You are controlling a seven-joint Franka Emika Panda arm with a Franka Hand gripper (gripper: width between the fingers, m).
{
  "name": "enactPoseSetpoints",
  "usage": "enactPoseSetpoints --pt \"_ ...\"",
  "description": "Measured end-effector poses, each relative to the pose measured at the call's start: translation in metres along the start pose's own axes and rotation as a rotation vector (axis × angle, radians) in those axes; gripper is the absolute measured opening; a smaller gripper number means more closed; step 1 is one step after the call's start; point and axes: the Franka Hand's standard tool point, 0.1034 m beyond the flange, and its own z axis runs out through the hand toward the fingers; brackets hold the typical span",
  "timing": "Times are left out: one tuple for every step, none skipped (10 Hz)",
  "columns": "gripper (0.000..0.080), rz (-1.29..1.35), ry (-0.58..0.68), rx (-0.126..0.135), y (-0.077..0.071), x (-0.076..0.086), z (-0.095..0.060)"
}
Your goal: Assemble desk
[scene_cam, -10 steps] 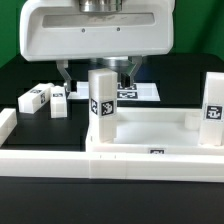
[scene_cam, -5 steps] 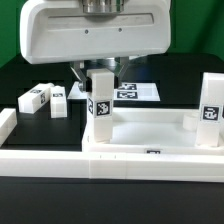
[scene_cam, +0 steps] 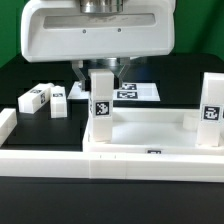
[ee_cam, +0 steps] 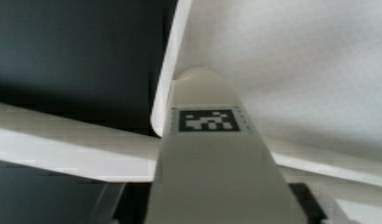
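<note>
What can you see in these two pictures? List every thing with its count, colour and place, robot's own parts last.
desk top: one, white, mid-table, rim upward.
held leg: one, white with black tag, upright at the desk top's near corner, exterior view's left.
second upright leg: one, white, tagged, at the desk top's end, exterior view's right.
loose legs: two, white, lying on the table, exterior view's left.
marker board: one, white with black tags, flat behind the desk top.
border rails: two stretches visible, white, front and left.
table: one, black.
claw: one, white housing, dark fingers, closed on the held leg's top.
</note>
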Motion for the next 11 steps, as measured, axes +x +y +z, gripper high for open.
enactPoseSetpoints --pt "0.0288 0.093 0.0 0.0 -0.0011 0.0002 -0.0001" --pt "0.029 0.174 0.001 0.002 -0.002 0.0004 -0.0001" --pt "0.029 0.288 0.001 0.006 -0.0015 0.0001 0.0" --pt "0.029 0.392 0.0 0.007 -0.002 -0.0002 0.0003" --pt "0.029 0.515 -0.002 0.008 -0.0028 -0.0008 0.0009" --pt "0.029 0.631 -0.004 0.008 -0.0029 -0.0012 0.0013" --pt "0.029 0.72 -0.005 0.011 -0.0027 -0.0014 0.0018" --pt "0.029 0.794 -0.006 0.015 -0.0026 -0.0016 0.0022" --pt "0.029 0.889 -0.008 0.023 -0.0023 -0.0017 0.0025" --pt "0.029 0.99 -0.011 0.033 -0.0024 -0.0016 0.0024" --pt "0.029 1.012 -0.012 0.035 -0.0026 -0.0015 0.0026"
